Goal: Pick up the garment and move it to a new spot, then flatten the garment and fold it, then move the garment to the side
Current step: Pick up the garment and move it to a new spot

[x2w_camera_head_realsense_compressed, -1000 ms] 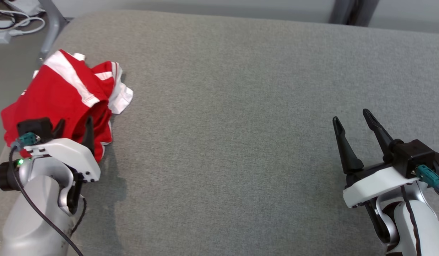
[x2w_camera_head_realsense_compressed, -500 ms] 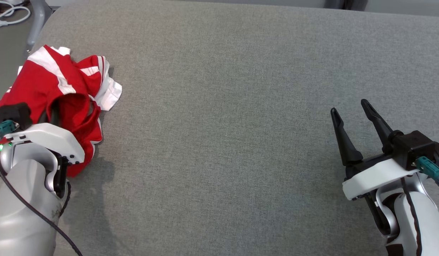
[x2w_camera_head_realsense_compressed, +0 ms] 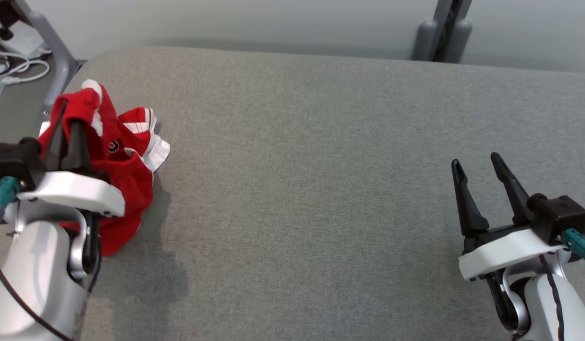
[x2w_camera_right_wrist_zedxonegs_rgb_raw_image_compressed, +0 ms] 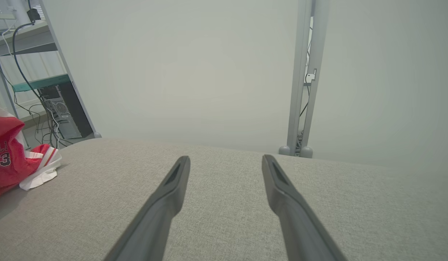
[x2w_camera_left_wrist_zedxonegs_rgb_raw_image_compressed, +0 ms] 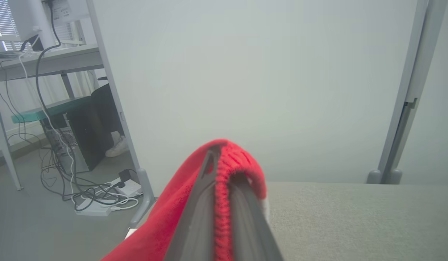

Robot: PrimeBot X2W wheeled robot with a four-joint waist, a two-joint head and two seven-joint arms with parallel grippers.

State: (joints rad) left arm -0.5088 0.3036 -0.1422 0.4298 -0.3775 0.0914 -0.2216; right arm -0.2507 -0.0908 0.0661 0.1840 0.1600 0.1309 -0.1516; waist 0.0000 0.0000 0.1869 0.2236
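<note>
risks noted. the left gripper (x2w_camera_head_realsense_compressed: 69, 118) is clenched on a thin ridge of red knit close to its fingertips. a pinch that shallow could slip free under the weight of the hanging cloth once the arm swings toward a new spot. only one layer or seam appears to be caught, so the rest may trail and drag on the grey padded surface (x2w_camera_head_realsense_compressed: 321, 166), twisting the bundle and making flattening harder. the grasp sits near the surface's left edge, beside a metal frame leg (x2w_camera_head_realsense_compressed: 56, 61), with floor cables (x2w_camera_left_wrist_zedxonegs_rgb_raw_image_compressed: 97, 203) below. a drop here would likely send the cloth over the edge. the right gripper (x2w_camera_head_realsense_compressed: 477, 161) is released, fingers spread wide, hovering over bare padding well apart from the cloth, so it offers no support at present.

condition of item. the basketball jersey (x2w_camera_head_realsense_compressed: 127, 175) is red with white trim. the right wrist view shows the number 23 and partial lettering. it is crumpled, one fold drawn up at the left fingers, the remainder heaped on the padding at the far left, a white-edged hem splayed out to the right
</note>
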